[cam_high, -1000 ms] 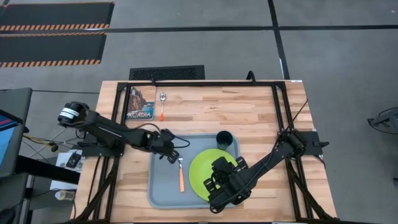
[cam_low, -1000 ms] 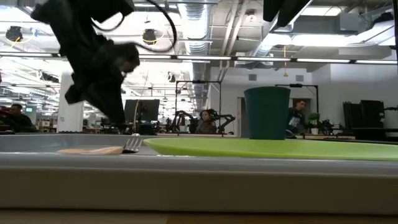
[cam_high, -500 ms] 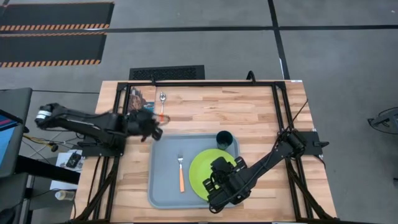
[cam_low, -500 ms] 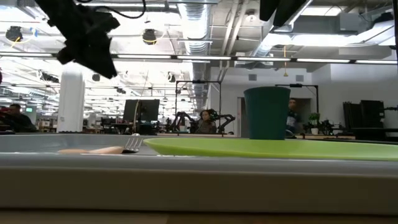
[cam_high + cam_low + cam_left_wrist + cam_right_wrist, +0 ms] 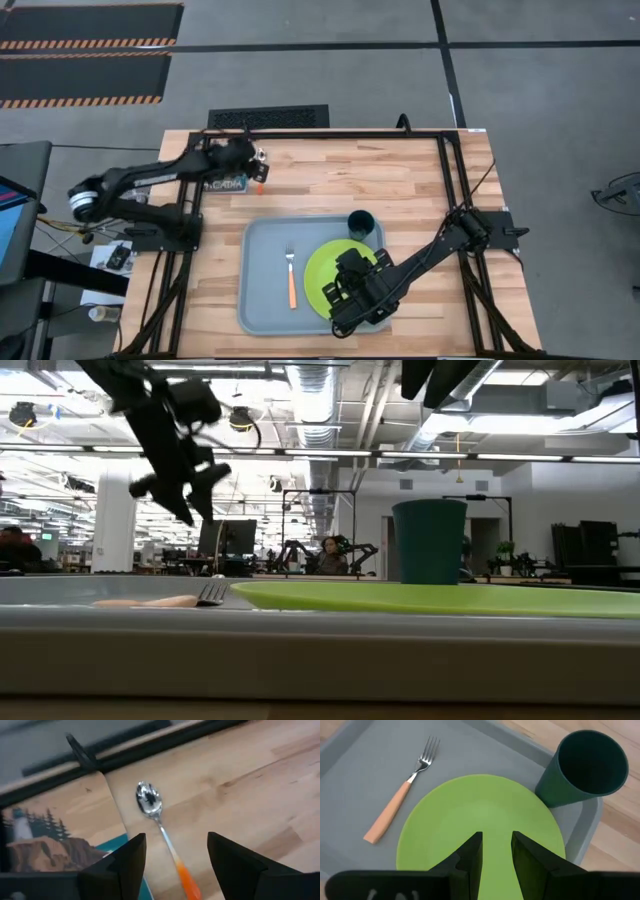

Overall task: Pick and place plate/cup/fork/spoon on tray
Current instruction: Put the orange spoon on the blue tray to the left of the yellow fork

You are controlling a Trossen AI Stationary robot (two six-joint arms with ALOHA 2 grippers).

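Only the spoon (image 5: 159,822) is left off the tray (image 5: 262,300), lying on the counter (image 5: 400,180) upper left. The open left end effector (image 5: 172,857) is lined up over its orange handle; the right end effector (image 5: 496,851), slightly parted, is parked over the plate (image 5: 485,815).

Probably robotics lab: benches, monitors (image 5: 238,537)

left pincer (image 5: 175,857) hangs with fingers half open, right pincer (image 5: 496,852) low with fingers slightly parted.
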